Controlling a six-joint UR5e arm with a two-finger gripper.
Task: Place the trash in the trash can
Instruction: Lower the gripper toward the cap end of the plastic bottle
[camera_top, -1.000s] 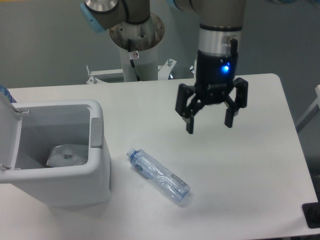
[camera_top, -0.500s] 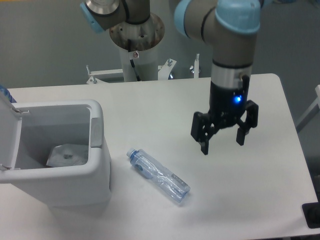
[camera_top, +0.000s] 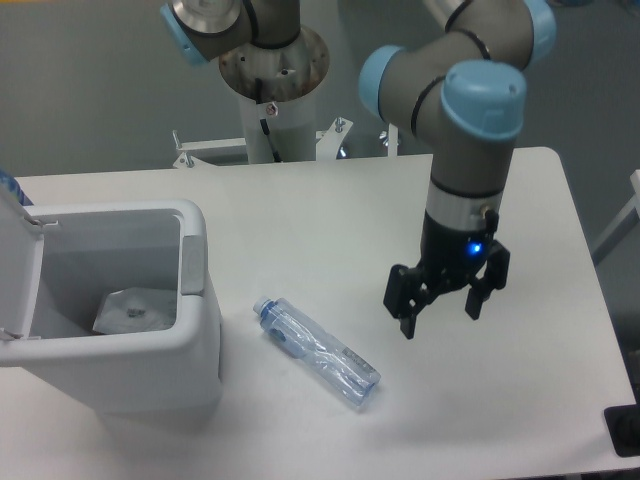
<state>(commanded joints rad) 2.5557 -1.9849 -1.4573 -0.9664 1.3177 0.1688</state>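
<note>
The bottle (camera_top: 316, 352) lies on the table (camera_top: 300, 220) between the trash can (camera_top: 195, 340) and the gripper (camera_top: 438, 316).

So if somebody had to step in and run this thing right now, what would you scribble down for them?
Gripper: open, empty, hovering over the table to the right of the bottle, touching nothing.
Plastic bag: already inside the trash can, whose lid is open.
Bottle: lying on its side on the table, between the can and the gripper, blue cap toward the can.
Done: bag binned.
Left: grasp the bottle, carry it over the can, drop it in.
</note>
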